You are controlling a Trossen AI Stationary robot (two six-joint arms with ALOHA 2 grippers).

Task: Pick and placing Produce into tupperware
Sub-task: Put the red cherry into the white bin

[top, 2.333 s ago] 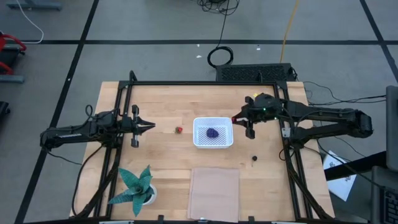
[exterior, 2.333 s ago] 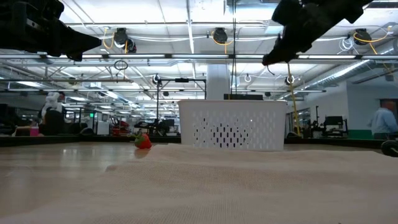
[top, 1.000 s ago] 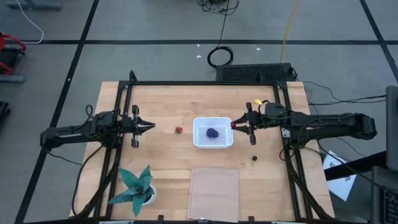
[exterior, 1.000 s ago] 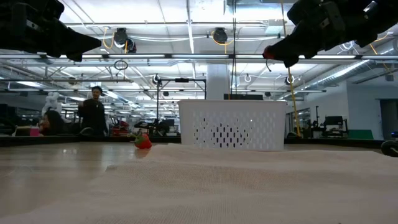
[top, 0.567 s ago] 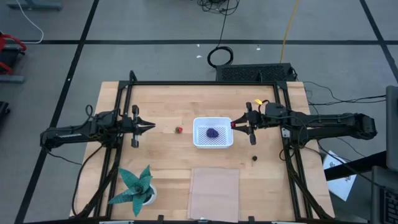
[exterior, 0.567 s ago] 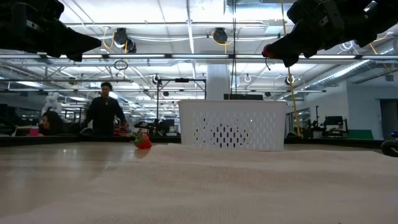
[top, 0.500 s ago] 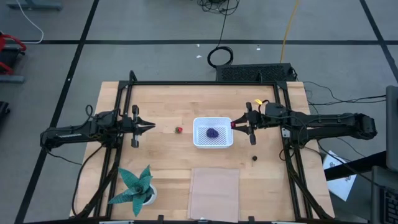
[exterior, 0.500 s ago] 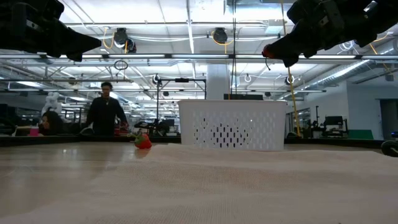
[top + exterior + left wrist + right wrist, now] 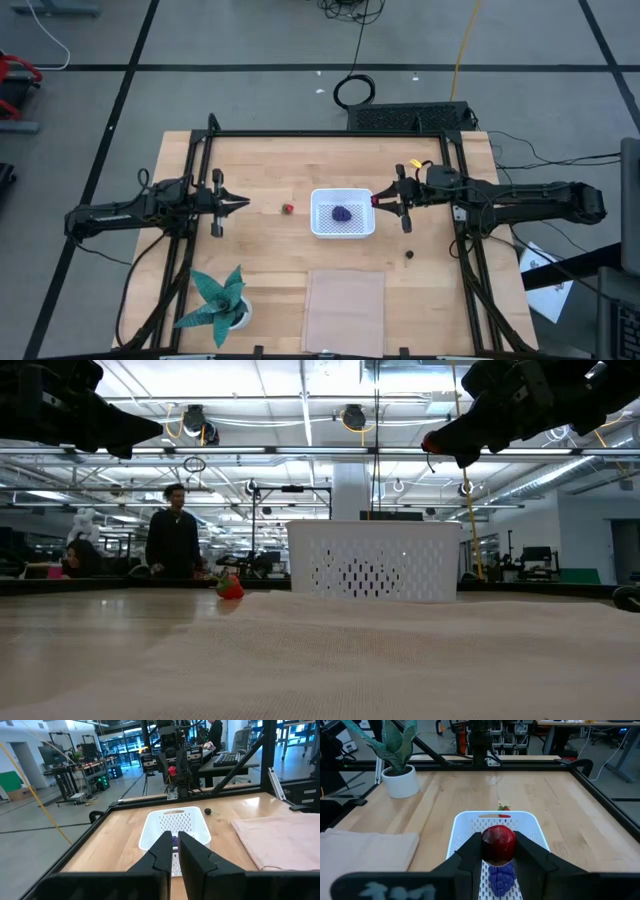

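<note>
The white tupperware point(image 9: 343, 213) sits mid-table with the purple lump point(image 9: 342, 213) inside it point(image 9: 500, 875). My right gripper point(image 9: 378, 200) hovers high beside the tupperware's right rim point(image 9: 440, 445), shut on a red ball point(image 9: 498, 842). A small red piece point(image 9: 287, 209) rests on the table left of the tupperware. One dark ball point(image 9: 409, 254) lies on the wood nearer the near edge, to the right. My left gripper point(image 9: 240, 203) is shut, raised over the table's left side, and points at the red piece. My right gripper pinches the red ball point(image 9: 498, 842) between its two fingers point(image 9: 470, 851), one on each side of it. The fingers come level from the table's right side. The ball is lifted clear, above the tupperware's right rim point(image 9: 430, 444).
A teal potted plant point(image 9: 218, 300) stands at the near left corner. A flat pinkish rectangle point(image 9: 344, 297) lies by the near edge, below the tupperware. A black frame point(image 9: 330, 134) borders the table. A person point(image 9: 173, 545) stands in the room beyond.
Nothing on the table has moved in the last second, and both arms have kept still. Before that, my right gripper turned from a downward slant to level by the tupperware's right rim. A person has walked through the room behind.
</note>
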